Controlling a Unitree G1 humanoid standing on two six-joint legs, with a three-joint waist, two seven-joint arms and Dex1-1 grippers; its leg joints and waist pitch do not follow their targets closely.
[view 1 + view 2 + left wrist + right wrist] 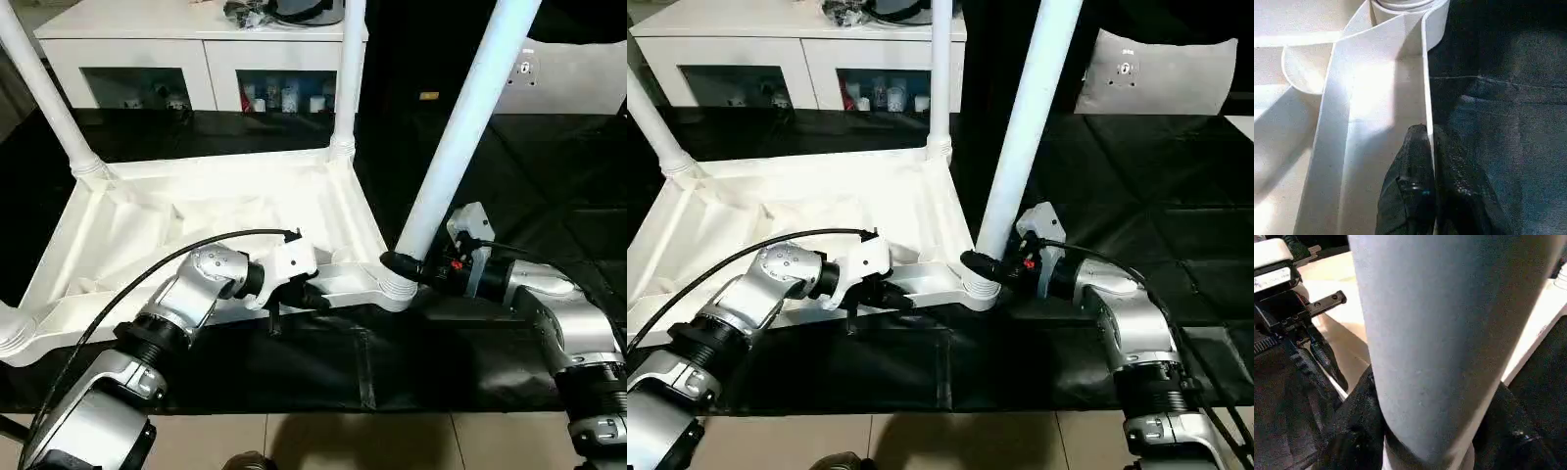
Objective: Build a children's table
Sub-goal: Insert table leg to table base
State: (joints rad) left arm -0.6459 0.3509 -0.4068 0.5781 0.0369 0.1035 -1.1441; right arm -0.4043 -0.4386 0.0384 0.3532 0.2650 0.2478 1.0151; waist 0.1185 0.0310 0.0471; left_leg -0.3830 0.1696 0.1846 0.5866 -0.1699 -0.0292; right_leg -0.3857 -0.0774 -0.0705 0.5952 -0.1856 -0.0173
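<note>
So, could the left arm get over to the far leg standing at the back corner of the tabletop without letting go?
Probably not. The left end effector is shut on the near rim of the tabletop, and the far leg stands across it at the opposite edge. It would have to release the rim first.

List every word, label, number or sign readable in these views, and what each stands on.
No text reads clearly.
White label on the left claw's mount: print too blurred to read.
Small yellow tag on the dark panel: too small to read.
Items on the cabinet shelves: no legible print.
</note>
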